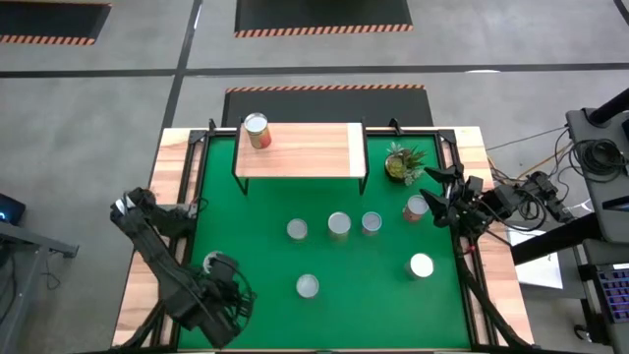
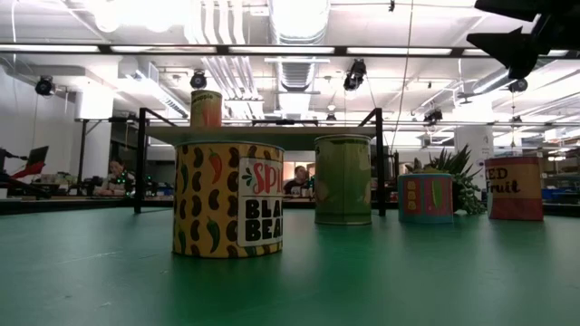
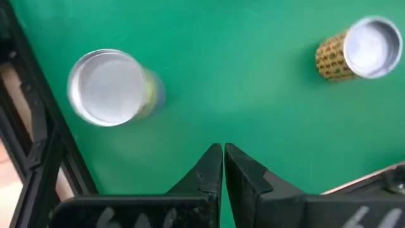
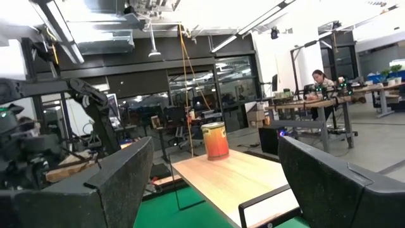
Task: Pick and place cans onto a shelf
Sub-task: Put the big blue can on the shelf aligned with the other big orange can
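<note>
High view: cans (image 1: 339,225), rigid tin, slick, likely moderately heavy; grip mid-label. Shelf (image 1: 300,150) holds one. Right gripper (image 1: 439,200) jaws spread; left gripper (image 3: 223,166) jaws clenched.

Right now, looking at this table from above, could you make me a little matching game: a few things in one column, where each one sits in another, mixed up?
Things:
1. orange can
2. potted plant
3. left gripper
4. right gripper

Places:
A. above the table's right side, beside a red-labelled can
B. on the shelf, at its left end
C. over the table's near left corner, fingers shut
D. on the green table, just right of the shelf

Pairs: 1-B, 2-D, 3-C, 4-A
</note>
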Tool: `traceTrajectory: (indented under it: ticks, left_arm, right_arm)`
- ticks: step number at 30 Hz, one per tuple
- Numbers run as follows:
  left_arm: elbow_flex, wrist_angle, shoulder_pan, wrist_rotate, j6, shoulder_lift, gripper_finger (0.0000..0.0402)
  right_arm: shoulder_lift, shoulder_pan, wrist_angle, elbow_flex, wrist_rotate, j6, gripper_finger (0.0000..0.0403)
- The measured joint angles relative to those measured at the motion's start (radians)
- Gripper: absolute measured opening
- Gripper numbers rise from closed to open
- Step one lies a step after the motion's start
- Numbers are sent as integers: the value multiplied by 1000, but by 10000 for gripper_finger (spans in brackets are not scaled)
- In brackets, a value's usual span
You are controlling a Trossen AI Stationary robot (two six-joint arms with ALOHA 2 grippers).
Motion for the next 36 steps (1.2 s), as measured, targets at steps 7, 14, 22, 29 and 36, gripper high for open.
traceTrajectory:
  ticks: [7,14,22,29,36]
  left_arm:
    - [-154,1,-15,45,-103,-66,0]
    - [-377,65,-10,33,-226,-168,0]
    - [-513,178,-11,20,-303,-227,34]
    - [-510,192,-11,21,-301,-231,176]
    - [-521,168,-11,46,-310,-212,323]
  right_arm:
    - [0,0,-1,0,0,-3,327]
    - [0,0,3,0,0,2,327]
    - [0,0,-2,0,0,2,327]
    - [0,0,-4,0,0,-1,327]
    - [0,0,-4,0,0,-2,327]
